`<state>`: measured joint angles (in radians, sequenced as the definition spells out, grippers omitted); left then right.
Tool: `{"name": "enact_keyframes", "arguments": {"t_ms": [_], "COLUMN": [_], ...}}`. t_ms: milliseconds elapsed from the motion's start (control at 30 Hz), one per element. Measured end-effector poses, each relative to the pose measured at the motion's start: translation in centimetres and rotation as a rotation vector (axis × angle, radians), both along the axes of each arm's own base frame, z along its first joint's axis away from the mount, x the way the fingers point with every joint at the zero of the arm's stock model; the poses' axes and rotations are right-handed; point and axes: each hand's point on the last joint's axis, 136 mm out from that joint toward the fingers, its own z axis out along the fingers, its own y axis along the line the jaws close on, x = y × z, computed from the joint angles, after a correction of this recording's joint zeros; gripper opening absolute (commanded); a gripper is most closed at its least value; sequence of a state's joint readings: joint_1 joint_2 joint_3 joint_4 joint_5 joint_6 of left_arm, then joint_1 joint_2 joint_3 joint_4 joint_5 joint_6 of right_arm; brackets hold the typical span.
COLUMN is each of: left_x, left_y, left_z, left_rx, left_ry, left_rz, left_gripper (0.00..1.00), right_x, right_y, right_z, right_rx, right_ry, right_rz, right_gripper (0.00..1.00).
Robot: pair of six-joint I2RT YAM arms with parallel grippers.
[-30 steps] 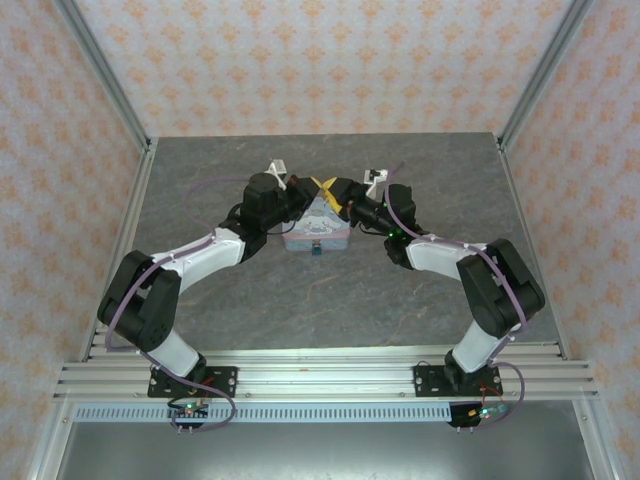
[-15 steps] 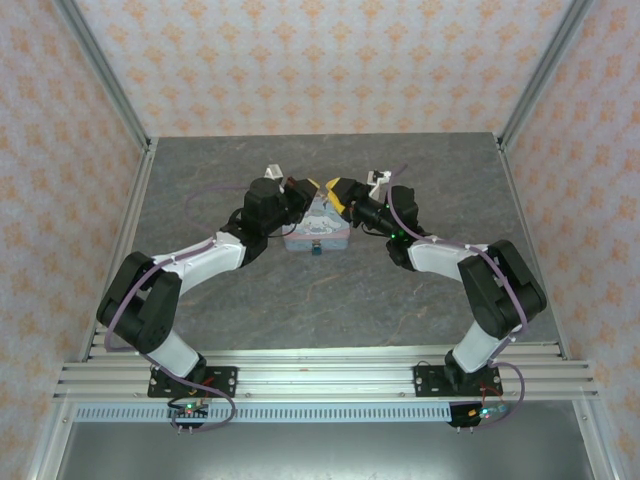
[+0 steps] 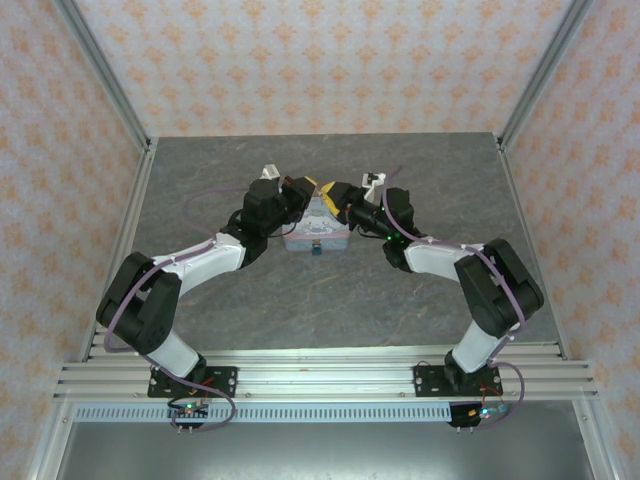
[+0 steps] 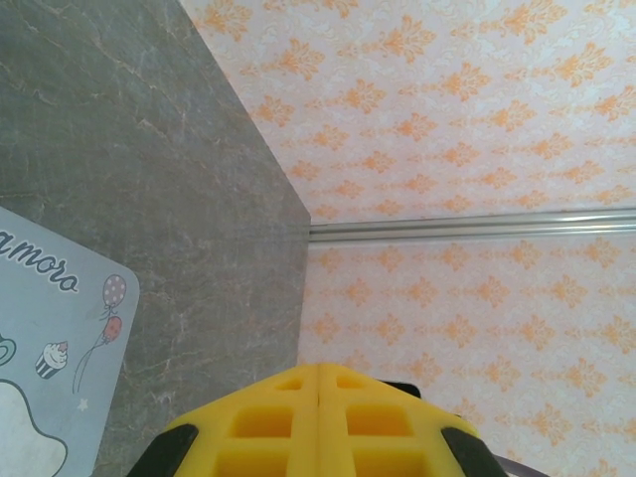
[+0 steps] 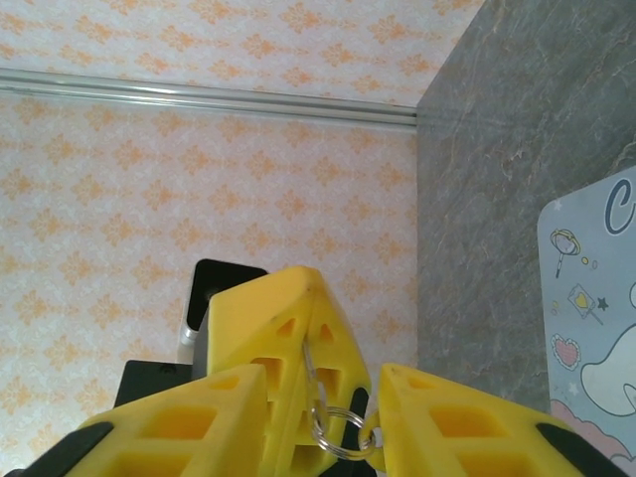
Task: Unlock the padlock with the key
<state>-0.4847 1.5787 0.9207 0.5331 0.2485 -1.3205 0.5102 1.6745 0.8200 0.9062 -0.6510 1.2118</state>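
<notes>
Grey stone-look table (image 3: 300,300), orange-patterned walls (image 3: 320,60) on three sides. I see the padlock (image 3: 316,250) at the near edge of the tin (image 3: 318,235). Left jaws are pressed together. Right jaws stand apart around them, with a small ring (image 5: 333,422) between. I can't make out the key.

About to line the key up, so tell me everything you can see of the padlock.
The padlock is a tiny dark teal-blue block against the near edge of the tin, at its middle. Shackle and keyhole are too small to make out. The left gripper and right gripper meet above the tin's far side, clear of it.
</notes>
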Motion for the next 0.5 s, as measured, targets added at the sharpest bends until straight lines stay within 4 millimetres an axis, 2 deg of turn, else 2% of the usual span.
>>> {"name": "enact_keyframes", "arguments": {"t_ms": [167,500], "left_x": [0.0,0.0], "left_y": [0.0,-0.2], "left_z": [0.2,0.2], "left_rx": [-0.002,-0.001], "left_ry": [-0.006,-0.012], "left_rz": [0.003,0.011], "left_gripper": [0.0,0.0], "right_x": [0.0,0.3], "right_y": [0.1,0.5], "right_z": [-0.2,0.9], "right_rx": [-0.002,0.012], "right_ry": [0.004,-0.015], "right_rz": [0.001,0.006], "right_gripper": [0.29,0.25]}}
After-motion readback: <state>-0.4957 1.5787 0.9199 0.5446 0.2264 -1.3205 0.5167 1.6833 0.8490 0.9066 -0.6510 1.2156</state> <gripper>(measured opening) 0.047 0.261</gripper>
